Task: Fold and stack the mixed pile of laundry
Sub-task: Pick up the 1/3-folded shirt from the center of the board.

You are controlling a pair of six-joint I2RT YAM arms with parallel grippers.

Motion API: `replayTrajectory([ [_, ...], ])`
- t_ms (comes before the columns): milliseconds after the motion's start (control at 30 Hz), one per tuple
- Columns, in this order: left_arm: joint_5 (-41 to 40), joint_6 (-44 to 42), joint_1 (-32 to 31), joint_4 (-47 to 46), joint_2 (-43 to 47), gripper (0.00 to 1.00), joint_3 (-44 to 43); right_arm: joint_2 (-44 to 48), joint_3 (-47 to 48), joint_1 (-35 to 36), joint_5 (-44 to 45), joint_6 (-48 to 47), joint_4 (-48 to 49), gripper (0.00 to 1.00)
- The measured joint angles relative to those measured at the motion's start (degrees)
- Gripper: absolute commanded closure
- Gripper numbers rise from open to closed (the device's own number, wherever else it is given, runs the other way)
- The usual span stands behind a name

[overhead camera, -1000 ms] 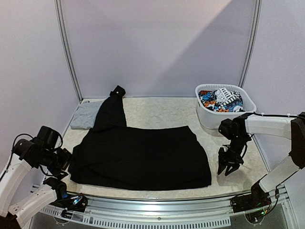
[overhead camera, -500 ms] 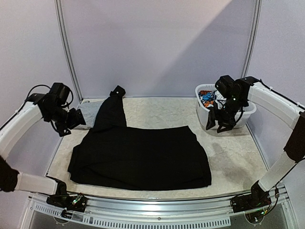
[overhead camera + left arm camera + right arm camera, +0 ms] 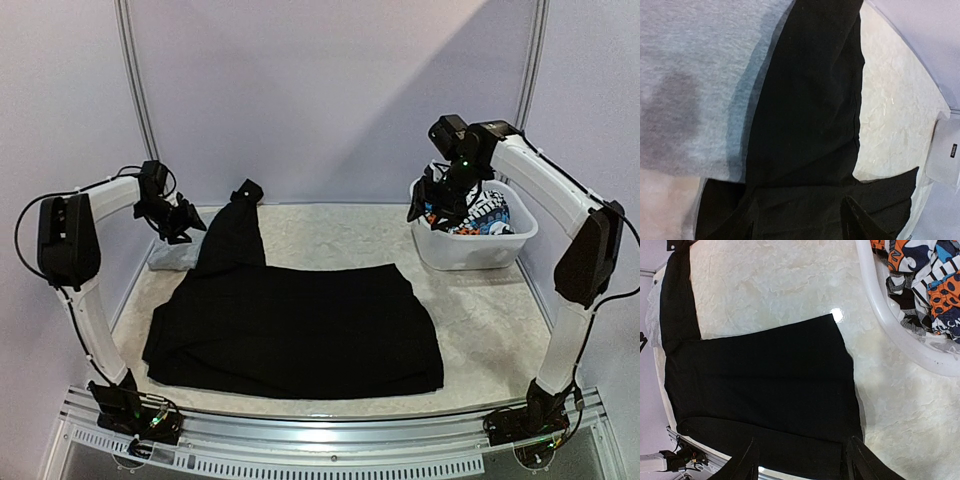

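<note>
Item: black long-sleeved garment (image 3: 290, 330), soft, limp, light, slides easily. Take hold at sleeve cuff (image 3: 247, 190), 11 o'clock. My left gripper (image 3: 190, 225) and right gripper (image 3: 420, 208): jaws apart, empty.

left arm (image 3: 108, 192) — white tubular shells, black joints, thin black cable loop | right arm (image 3: 545, 180) — same white-and-black build, small green light at wrist | left claw (image 3: 188, 223), right claw (image 3: 424, 206) black, two-fingered

The left hand (image 3: 192, 225) hides part of the grey top (image 3: 170, 258) (overhead view).
</note>
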State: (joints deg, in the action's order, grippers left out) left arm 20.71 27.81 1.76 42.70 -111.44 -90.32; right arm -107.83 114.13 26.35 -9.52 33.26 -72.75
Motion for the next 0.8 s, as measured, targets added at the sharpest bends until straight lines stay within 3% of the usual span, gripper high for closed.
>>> replayTrajectory([
  [467,2.45,-5.88,1.97,6.69,-15.47,0.45,-11.96,-1.42,1.57,2.16,1.92,5.84,-1.11,0.41],
  [800,4.72,-7.52,2.01,9.53,-16.74,0.63,-12.17,-2.45,2.56,2.43,2.54,7.93,1.16,0.41],
])
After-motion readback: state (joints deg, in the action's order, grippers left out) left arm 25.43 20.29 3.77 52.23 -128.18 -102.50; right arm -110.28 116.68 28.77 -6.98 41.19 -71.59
